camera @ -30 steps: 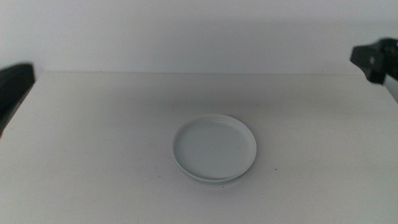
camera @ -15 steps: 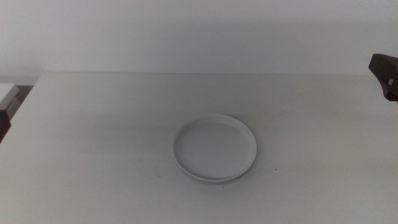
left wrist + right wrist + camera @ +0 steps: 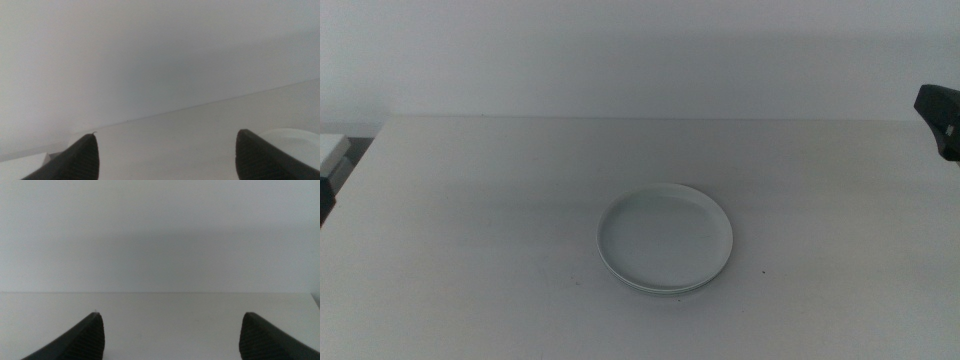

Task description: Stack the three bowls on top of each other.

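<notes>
Bowls [image 3: 664,238] sat nested in one stack near table [image 3: 470,200] centre, slightly toward front edge; top one pale, lower rims barely showing. Left gripper [image 3: 165,155] jaws spread wide, empty, bowl rim beside one jaw. Right gripper [image 3: 170,335] likewise wide apart, empty, at right edge. Stacking looked finished; neither arm near stack.

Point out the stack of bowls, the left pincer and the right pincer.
stack of bowls [image 3: 664,238]: middle view, inner floor of the top bowl.
left pincer [image 3: 165,157]: left wrist view, gap between open jaws.
right pincer [image 3: 172,335]: right wrist view, gap between open jaws.
</notes>
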